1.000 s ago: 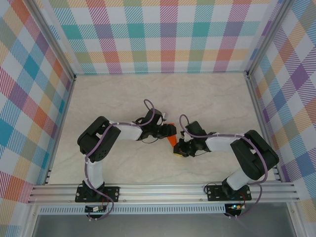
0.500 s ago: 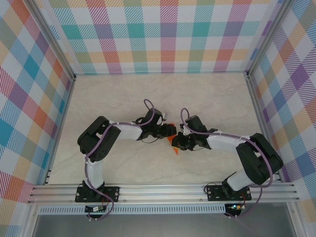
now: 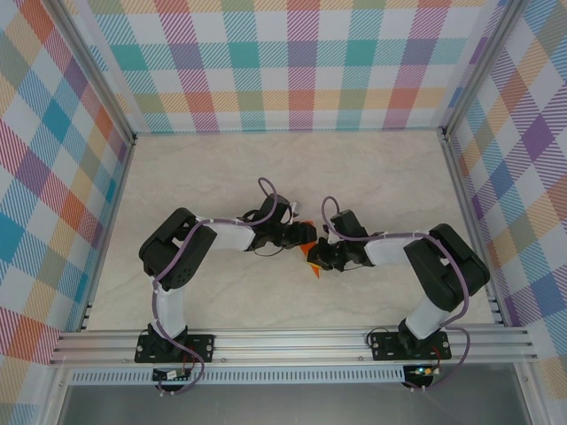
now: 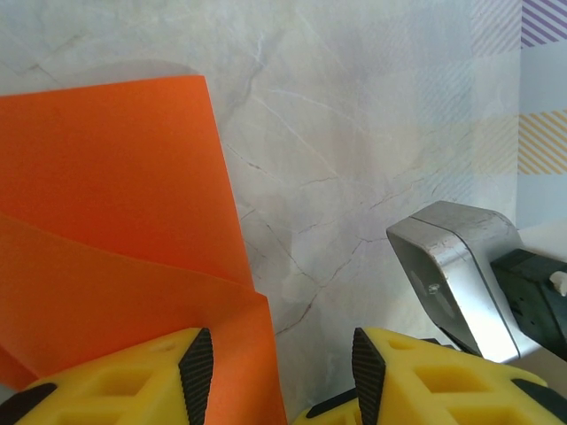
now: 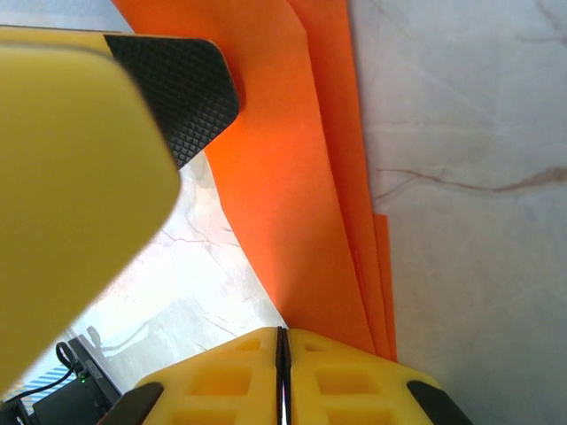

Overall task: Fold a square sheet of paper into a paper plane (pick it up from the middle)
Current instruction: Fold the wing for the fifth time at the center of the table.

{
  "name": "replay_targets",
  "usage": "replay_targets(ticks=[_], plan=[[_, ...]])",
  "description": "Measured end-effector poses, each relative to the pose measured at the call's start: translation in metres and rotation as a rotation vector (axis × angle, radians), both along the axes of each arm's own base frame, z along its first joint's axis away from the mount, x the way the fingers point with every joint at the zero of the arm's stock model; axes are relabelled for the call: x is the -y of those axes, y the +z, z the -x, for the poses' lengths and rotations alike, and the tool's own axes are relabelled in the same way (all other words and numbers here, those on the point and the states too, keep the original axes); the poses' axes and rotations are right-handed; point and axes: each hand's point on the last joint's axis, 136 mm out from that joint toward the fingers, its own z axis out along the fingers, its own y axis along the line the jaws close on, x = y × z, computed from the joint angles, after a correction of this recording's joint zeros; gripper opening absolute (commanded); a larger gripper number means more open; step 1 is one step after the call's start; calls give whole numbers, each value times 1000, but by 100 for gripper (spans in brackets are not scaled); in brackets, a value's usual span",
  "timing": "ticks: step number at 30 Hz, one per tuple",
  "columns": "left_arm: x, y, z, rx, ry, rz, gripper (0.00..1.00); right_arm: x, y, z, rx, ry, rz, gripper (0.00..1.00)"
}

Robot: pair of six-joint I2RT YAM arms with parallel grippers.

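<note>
— What surface are you on, and what's around it?
— A pale marbled tabletop (image 3: 381, 177), boxed by checked walls (image 3: 292, 80) on 3 sides, with an aluminium rail (image 3: 292, 341) along the near edge.
— Where's the square sheet of paper (image 3: 313, 264)?
— Mid-tabletop, between your 2 arms, folded into layers. From above, its long axis runs far to near, with the narrow tip towards the arm bases.
— And the jaws?
— Your left gripper (image 4: 282, 372) has its jaws apart, with the paper's edge by 1 pad. Your right gripper (image 5: 282, 359) has its jaws pressed closed at the paper; whether it's pinched, I can't tell.
</note>
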Motion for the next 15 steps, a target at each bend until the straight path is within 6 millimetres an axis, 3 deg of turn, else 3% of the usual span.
replay_targets(ticks=[8, 15], plan=[[-2, 7, 0, 18, -17, -33, 51, -1, 1, 2, 27, 5, -41, 7], [-12, 60, -4, 142, 18, -4, 47, -1, 1, 2, 28, 9, -48, 7]])
